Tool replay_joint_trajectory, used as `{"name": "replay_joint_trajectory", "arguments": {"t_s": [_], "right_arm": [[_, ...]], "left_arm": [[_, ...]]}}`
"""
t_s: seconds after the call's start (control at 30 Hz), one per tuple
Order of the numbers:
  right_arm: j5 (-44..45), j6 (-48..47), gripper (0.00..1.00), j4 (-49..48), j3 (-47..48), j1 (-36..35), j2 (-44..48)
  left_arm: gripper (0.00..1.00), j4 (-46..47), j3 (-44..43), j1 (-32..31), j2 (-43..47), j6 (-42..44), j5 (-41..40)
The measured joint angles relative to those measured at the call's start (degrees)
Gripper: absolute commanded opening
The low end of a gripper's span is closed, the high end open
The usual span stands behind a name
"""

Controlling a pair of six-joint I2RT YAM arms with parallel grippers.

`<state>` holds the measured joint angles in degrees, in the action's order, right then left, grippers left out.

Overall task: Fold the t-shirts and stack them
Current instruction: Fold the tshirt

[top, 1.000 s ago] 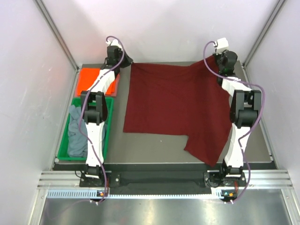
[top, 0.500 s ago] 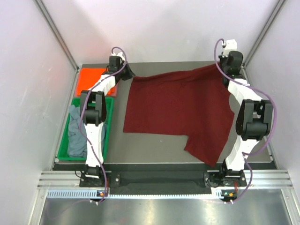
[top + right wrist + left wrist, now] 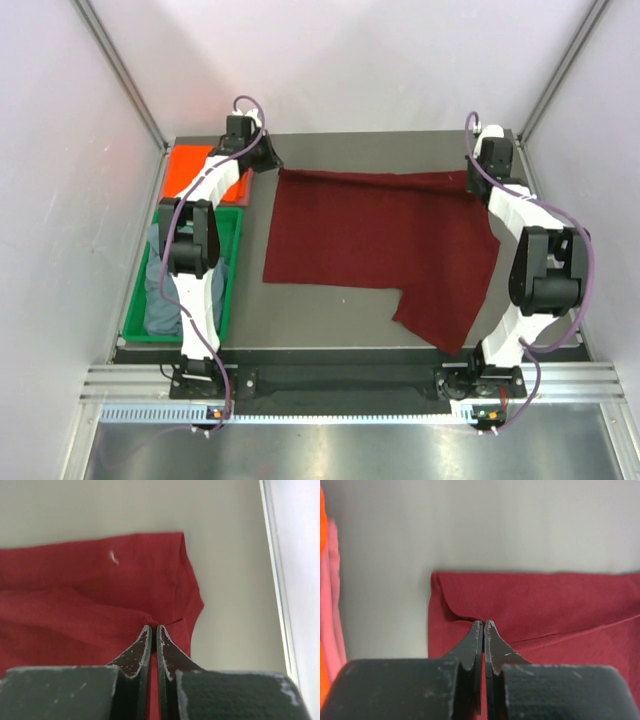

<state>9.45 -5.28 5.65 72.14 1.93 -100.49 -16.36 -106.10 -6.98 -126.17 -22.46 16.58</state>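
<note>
From above, my left tool (image 3: 272, 163) is pinched shut on the far corner of the maroon t-shirt (image 3: 380, 240) that is closer to the green tray (image 3: 228, 290). My right tool (image 3: 477, 182) is clamped on the other far corner, well away from the tray. The shirt lies spread on the counter (image 3: 330, 310), just to the right of the tray. The orange t-shirt (image 3: 190, 165) sits just beyond the tray's far end. The grey-blue t-shirt (image 3: 160, 290) is bunched inside the tray.

In my left wrist view, my fingers (image 3: 472, 645) meet tip to tip with a small fold of maroon cloth nipped between them. The shirt's edge is turned over beyond them.

In my right wrist view, my fingers (image 3: 140, 650) are likewise closed on a pucker of maroon cloth near the shirt's corner.
</note>
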Motion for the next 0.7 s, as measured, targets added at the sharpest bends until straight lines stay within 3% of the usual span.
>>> {"name": "replay_joint_trajectory", "arguments": {"t_s": [0.3,0.6,0.7], "right_arm": [[0.0,3.1,0.00,5.0,-4.3,0.0,3.1],[0.4,7.4,0.04,7.8,-10.1,0.0,3.1],[0.4,8.7,0.06,8.0,-11.3,-0.3,3.1]], "left_arm": [[0.00,-5.2,8.4,0.0,1.5,0.4,-1.5],[0.00,-5.9,10.8,0.0,1.6,1.6,-3.4],[0.07,-6.3,11.4,0.0,1.6,1.8,-4.5]]}}
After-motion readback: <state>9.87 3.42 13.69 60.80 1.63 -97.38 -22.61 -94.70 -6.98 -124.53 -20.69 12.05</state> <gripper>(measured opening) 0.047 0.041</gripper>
